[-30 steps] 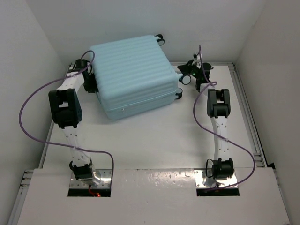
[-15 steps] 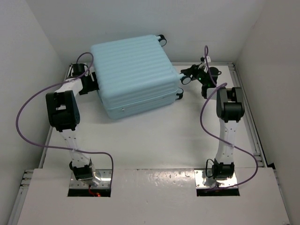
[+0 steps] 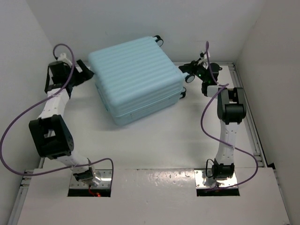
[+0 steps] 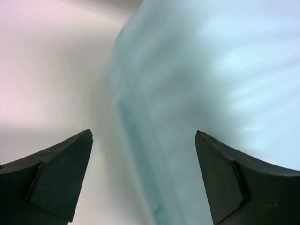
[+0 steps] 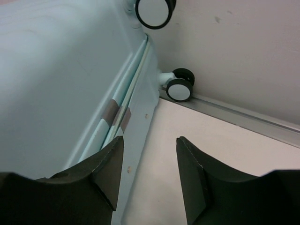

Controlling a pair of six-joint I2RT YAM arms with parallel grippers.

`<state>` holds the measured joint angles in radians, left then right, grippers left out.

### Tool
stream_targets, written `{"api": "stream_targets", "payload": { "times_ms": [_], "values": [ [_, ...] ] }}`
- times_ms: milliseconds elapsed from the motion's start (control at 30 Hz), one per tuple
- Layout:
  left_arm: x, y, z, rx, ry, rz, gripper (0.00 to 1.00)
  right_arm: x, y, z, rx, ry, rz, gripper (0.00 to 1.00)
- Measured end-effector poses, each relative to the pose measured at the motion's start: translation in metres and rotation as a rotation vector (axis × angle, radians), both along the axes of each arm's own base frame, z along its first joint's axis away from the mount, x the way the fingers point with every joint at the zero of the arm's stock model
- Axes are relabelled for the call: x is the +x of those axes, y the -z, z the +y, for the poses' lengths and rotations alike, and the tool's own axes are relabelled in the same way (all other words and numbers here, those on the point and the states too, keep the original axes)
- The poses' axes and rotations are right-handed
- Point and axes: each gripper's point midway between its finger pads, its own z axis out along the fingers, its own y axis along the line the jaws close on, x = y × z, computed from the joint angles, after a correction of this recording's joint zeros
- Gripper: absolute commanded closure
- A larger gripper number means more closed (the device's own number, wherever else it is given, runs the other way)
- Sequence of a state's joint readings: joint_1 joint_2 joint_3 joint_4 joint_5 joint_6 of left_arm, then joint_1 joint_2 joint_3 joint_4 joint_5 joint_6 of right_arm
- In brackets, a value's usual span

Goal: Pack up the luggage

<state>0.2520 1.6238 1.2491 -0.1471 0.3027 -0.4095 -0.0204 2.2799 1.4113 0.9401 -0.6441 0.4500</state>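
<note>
While left jaws gape wide, right jaws narrower, both empty, beside luggage

Pale aqua luggage with a ribbed, smooth hard-plastic shell, faintly glossy; black plastic wheels; matt white table; brushed metal rail

Closed ribbed aqua luggage lies flat, skewed.
</note>
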Motion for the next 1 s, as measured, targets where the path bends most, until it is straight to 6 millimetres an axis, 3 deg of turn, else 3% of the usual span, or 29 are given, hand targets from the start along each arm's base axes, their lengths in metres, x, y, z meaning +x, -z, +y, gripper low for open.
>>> {"api": "stream_targets", "payload": {
  "times_ms": [67,133,167,233,300,467,600,733,867,1000],
  "values": [
    [0.010,-0.056,-0.002,-0.031,0.037,-0.166,0.04,0.000,-0.004,0.004,-0.001,-0.014,-0.010,0.51],
    [0.017,-0.094,-0.009,-0.062,0.074,-0.269,0.04,0.000,-0.006,0.005,-0.001,-0.019,-0.013,0.51],
    [0.020,-0.107,-0.009,-0.073,0.074,-0.301,0.04,0.000,-0.005,0.004,-0.001,-0.019,-0.013,0.51],
    [0.020,-0.113,-0.009,-0.103,0.059,-0.309,0.06,-0.001,-0.004,0.005,-0.001,-0.025,-0.007,0.51],
    [0.020,-0.103,0.001,-0.118,-0.002,-0.272,0.06,-0.001,-0.004,0.005,-0.002,-0.029,-0.008,0.51],
    [0.009,-0.052,0.030,-0.124,-0.192,-0.123,0.07,-0.002,0.001,0.009,-0.003,-0.059,-0.002,0.51],
    [0.007,-0.023,0.044,-0.092,-0.275,-0.036,0.08,-0.016,0.008,0.017,0.006,-0.113,0.010,0.53],
    [0.018,0.000,0.041,-0.061,-0.297,0.033,0.08,-0.052,0.020,0.024,0.038,-0.171,0.085,0.54],
    [0.035,0.023,0.027,-0.017,-0.274,0.088,0.08,-0.092,0.014,0.032,0.064,-0.221,0.118,0.54],
    [0.052,0.041,0.031,0.024,-0.290,0.127,0.09,-0.129,0.001,0.045,0.063,-0.292,0.092,0.54]
  ]
}}
